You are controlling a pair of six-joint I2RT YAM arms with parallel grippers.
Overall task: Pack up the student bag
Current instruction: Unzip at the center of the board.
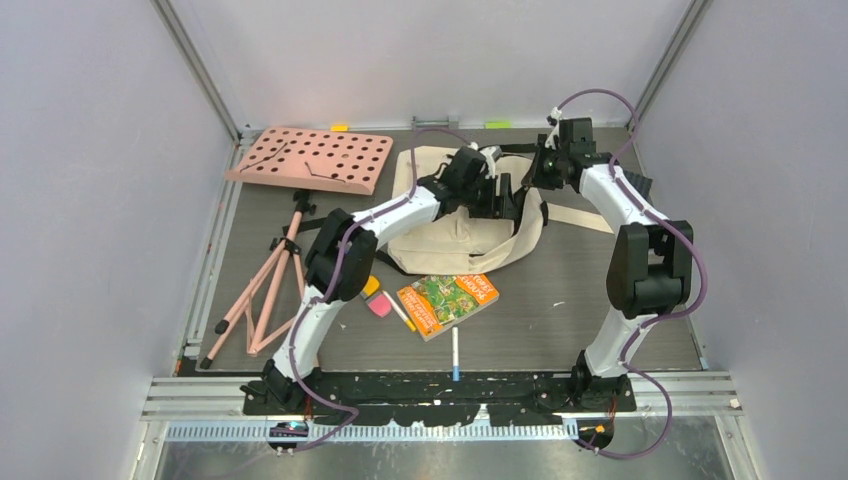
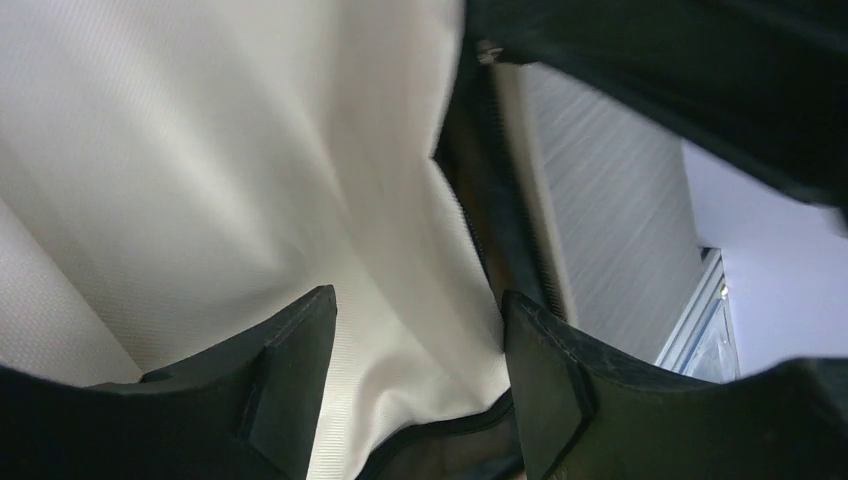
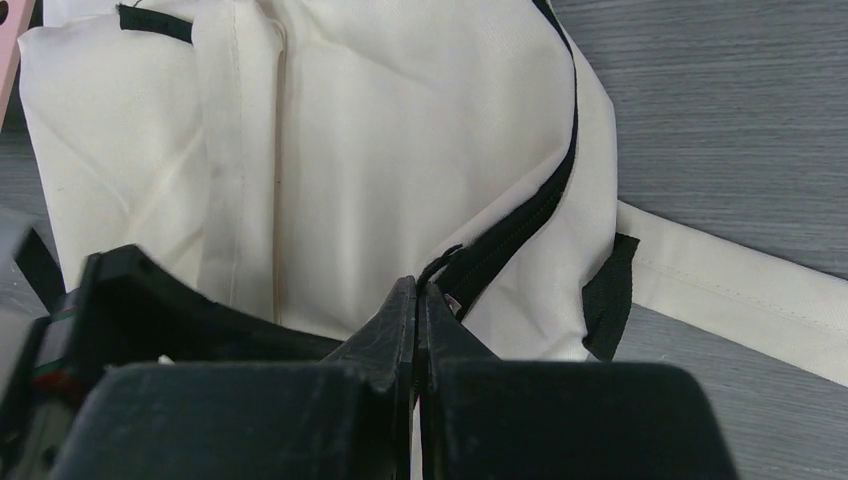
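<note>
The student bag (image 1: 455, 235), cream with black straps, lies crumpled at the middle back of the table. My left gripper (image 1: 492, 192) is over its top. In the left wrist view it (image 2: 420, 335) stands open, and the bag's cream fabric (image 2: 250, 150) with a black-trimmed edge runs loose between the fingers (image 2: 295, 370). My right gripper (image 1: 538, 172) is at the bag's far right corner. In the right wrist view it (image 3: 417, 292) is shut on the black zipper pull at the end of the zipper (image 3: 540, 210), with the bag's cream panel (image 3: 380, 130) beyond.
A colourful book (image 1: 447, 300), a pink eraser (image 1: 380, 306), a pencil (image 1: 400, 312) and a pen (image 1: 455, 352) lie in front of the bag. A pink perforated board (image 1: 310, 158) sits at the back left, with a folded pink tripod (image 1: 265, 285) along the left side.
</note>
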